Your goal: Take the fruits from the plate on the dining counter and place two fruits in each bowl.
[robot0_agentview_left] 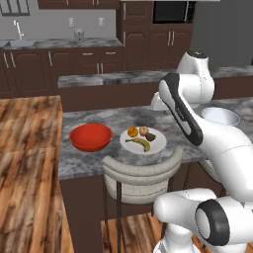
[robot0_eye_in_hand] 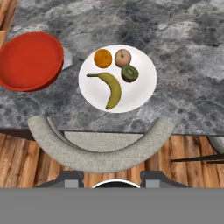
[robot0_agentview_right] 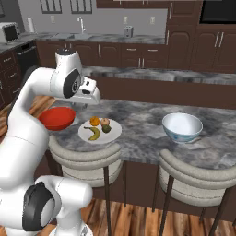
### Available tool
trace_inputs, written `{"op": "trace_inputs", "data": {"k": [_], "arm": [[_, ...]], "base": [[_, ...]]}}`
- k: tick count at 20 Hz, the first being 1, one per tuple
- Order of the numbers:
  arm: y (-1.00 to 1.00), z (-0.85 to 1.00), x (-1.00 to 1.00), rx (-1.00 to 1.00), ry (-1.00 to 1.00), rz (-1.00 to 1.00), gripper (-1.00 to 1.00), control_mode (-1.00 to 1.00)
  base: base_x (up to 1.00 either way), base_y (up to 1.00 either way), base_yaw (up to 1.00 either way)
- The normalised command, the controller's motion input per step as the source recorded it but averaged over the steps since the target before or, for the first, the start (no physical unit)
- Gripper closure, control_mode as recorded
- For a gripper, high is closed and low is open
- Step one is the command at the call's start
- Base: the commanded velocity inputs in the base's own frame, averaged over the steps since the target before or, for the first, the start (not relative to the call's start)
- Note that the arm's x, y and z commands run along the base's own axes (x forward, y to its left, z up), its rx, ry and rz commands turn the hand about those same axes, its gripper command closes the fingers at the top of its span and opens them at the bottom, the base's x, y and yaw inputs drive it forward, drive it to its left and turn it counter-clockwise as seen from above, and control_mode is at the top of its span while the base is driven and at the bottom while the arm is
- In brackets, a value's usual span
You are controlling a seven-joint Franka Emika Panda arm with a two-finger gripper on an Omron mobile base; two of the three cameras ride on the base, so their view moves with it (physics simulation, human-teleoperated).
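Observation:
On the grey marbled dining counter [robot0_agentview_left: 94,163] [robot0_eye_in_hand: 188,100] stands a white plate [robot0_agentview_left: 158,144] [robot0_agentview_right: 114,133] [robot0_eye_in_hand: 141,92]. It holds a banana [robot0_agentview_left: 141,144] [robot0_eye_in_hand: 113,89], an orange [robot0_agentview_left: 132,131] [robot0_eye_in_hand: 103,58], a reddish apple [robot0_agentview_left: 143,131] [robot0_eye_in_hand: 123,57] and a dark green fruit [robot0_agentview_left: 150,137] [robot0_eye_in_hand: 129,73]. The red bowl [robot0_agentview_left: 90,137] [robot0_agentview_right: 56,118] [robot0_eye_in_hand: 28,61] sits left of the plate, and the white-blue bowl [robot0_agentview_left: 220,116] [robot0_agentview_right: 182,126] far to its right. Both bowls look empty. My gripper [robot0_eye_in_hand: 113,180] [robot0_agentview_right: 85,104] hangs high above the plate's near side, pointing down, its fingertips apart with nothing between them.
A padded stool [robot0_agentview_left: 141,173] [robot0_eye_in_hand: 103,151] stands at the counter's near edge right under the plate. Another stool [robot0_agentview_right: 196,179] is in front of the white-blue bowl. A brown wood-plank surface [robot0_agentview_left: 27,163] adjoins the counter on the left. Cabinets and a second counter line the back.

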Motion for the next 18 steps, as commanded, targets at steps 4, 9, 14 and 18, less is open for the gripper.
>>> {"op": "trace_inputs", "data": {"k": [4, 9, 14, 18], "arm": [[0.0, -0.17, -0.18, -0.08, 0.0, 0.01, -1.0, -1.0], [0.02, -0.6, -0.11, -0.07, 0.02, 0.0, -1.0, -1.0], [0.13, -0.68, 0.12, 0.08, 0.19, -0.03, -1.0, -1.0], [0.2, -0.62, 0.08, 0.06, 0.03, -0.21, -1.0, -1.0]], "base": [[0.0, 0.0, 0.0], [0.0, 0.0, 0.0], [0.0, 0.0, 0.0], [0.0, 0.0, 0.0]]}}
